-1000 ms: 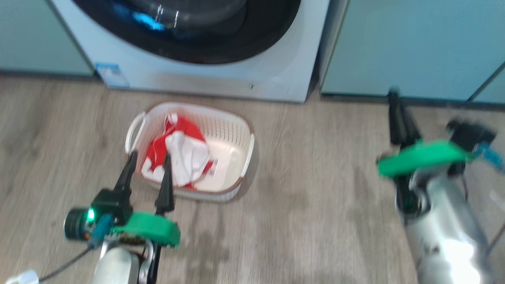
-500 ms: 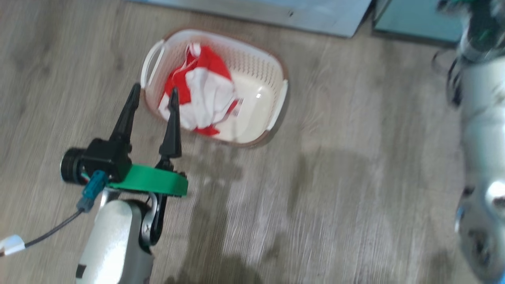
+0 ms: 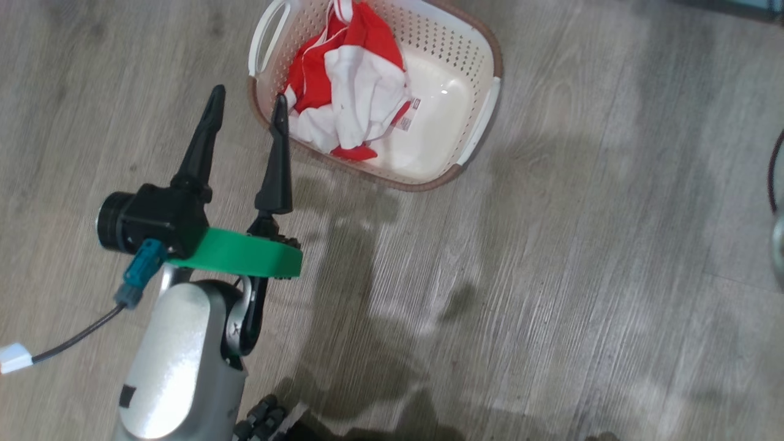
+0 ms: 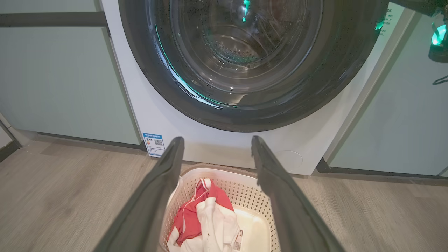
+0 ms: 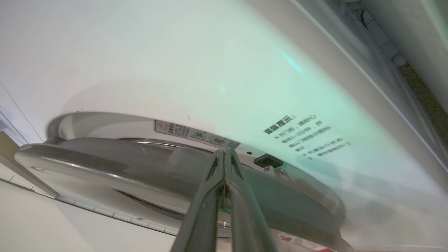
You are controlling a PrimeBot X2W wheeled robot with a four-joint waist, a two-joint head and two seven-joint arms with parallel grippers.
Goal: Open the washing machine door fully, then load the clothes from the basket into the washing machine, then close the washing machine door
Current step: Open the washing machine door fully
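Observation:
The basket [image 3: 456,43] stands on the floor with the clothes [image 3: 355,79] heaped in its left half. My left gripper [image 3: 249,95] hovers open and holds nothing, its fingertips over the basket's near left rim. In the left wrist view the same gripper [image 4: 217,139] points over the basket [image 4: 245,189] and clothes [image 4: 206,220] toward the washing machine [image 4: 210,147] and its washing machine door [image 4: 315,94]. My right gripper [image 5: 224,152] is shut, its tips at the gap between the door's edge [image 5: 105,164] and the machine's white front [image 5: 140,70]. The door stands slightly ajar.
Pale green cabinets [image 4: 52,80] flank the washer on both sides [image 4: 402,122]. A blue label sticker [image 4: 154,143] and a small round flap [image 4: 288,160] sit low on its front. Grey wood floor [image 3: 520,275] stretches right of the basket. A sliver of my right arm [image 3: 778,245] shows at the edge.
The head camera has tilted down, so the washer has slid out of the top of its picture. The right arm has moved out toward the right edge. The left gripper stays open by the basket.

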